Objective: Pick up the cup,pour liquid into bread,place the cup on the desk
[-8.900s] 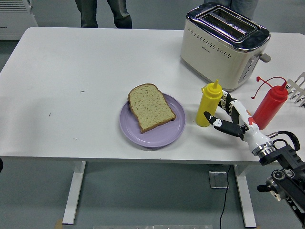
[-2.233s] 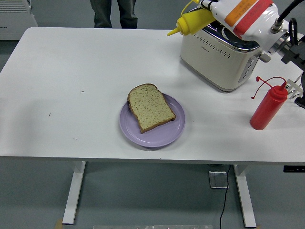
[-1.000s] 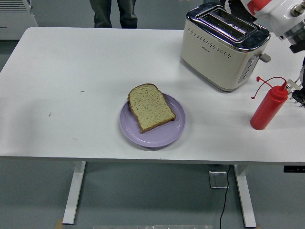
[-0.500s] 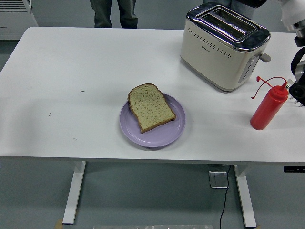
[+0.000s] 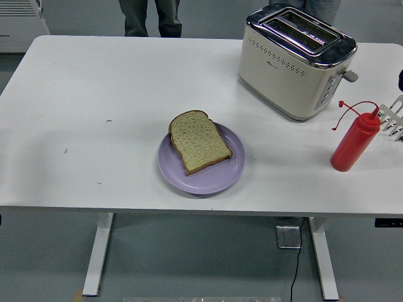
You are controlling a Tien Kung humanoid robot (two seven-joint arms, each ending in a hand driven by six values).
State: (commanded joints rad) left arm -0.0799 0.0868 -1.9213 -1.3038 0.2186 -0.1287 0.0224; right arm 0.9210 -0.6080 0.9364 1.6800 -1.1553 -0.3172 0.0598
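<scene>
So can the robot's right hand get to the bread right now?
Probably not straight away. No hand shows in the picture; only a dark sliver at the right edge. Still, the bread lies uncovered on the purple plate, with bare table around it and the red bottle off to the side.

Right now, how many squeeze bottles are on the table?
1. A red squeeze bottle stands upright near the table's right edge, in front of the toaster and right of the purple plate with bread. No other bottle is in view.
</scene>
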